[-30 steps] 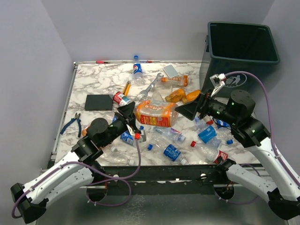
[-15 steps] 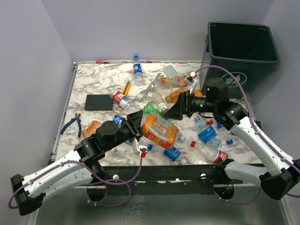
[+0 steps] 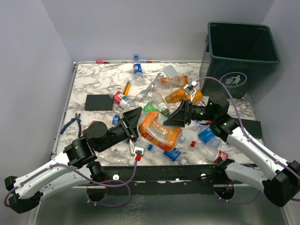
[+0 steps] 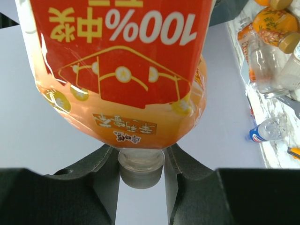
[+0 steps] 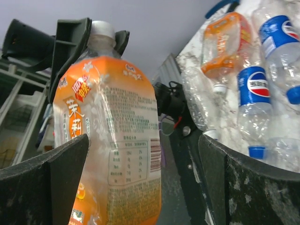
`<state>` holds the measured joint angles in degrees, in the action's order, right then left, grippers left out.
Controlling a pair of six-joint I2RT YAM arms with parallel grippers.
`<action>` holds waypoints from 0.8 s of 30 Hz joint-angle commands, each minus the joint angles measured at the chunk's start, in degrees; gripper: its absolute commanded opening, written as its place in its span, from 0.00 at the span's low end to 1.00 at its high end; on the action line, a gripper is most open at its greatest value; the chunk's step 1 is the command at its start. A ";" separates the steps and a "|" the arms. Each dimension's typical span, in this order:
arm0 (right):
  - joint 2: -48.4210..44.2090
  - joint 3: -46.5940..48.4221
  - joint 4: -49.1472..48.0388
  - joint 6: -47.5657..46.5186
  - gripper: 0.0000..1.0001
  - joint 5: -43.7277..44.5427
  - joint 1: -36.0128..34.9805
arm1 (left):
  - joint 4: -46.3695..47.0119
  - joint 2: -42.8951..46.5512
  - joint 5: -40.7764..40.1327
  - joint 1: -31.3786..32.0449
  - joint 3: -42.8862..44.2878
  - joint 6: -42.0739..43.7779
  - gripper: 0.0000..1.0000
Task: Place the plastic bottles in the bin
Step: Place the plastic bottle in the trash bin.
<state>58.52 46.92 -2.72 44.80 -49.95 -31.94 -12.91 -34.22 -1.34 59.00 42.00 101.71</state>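
A big orange bottle [image 3: 158, 132] with a red and orange label hangs above the table's near middle. My left gripper [image 3: 137, 127] is shut on its neck; the clear cap [image 4: 140, 168] sits pinched between the fingers [image 4: 105, 178]. My right gripper [image 3: 175, 119] stands open, its fingers on either side of the bottle's [image 5: 112, 154] lower body, not pressing it. Several more plastic bottles lie on the marble: a Pepsi one [image 3: 137, 70], a red-labelled one [image 3: 121, 98], orange ones [image 3: 180, 95], blue-labelled ones [image 3: 206, 134]. The dark green bin [image 3: 241, 51] stands at the far right.
A black square pad [image 3: 99, 102] and blue-handled pliers [image 3: 71, 124] lie on the left. A silver wrench [image 3: 151, 87] and a yellow-handled tool [image 3: 126, 87] sit mid-table, a grey card [image 3: 171, 71] behind them. Grey walls close in the table [image 3: 89, 79] on three sides.
My left gripper has drawn the orange bottle up off the table and toward the near edge. The right arm swung away from the bin and down, so its open fingers flank the bottle.
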 commanded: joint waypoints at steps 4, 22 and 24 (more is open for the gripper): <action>2.27 -5.05 -29.77 21.22 1.00 -9.74 -0.29 | 2.72 0.82 -0.06 0.07 1.64 -0.32 0.00; 9.22 0.55 -33.76 30.15 0.69 -21.95 -0.79 | 6.81 -5.76 -0.23 0.24 3.15 3.34 0.00; 8.99 0.44 -34.26 29.98 0.62 -22.09 -1.13 | 6.80 -6.30 -0.24 0.25 3.22 3.42 0.00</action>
<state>68.20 45.28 -37.19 75.79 -67.72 -32.05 -5.32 -39.07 -1.21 59.09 44.07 103.81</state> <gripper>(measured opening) 0.677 0.376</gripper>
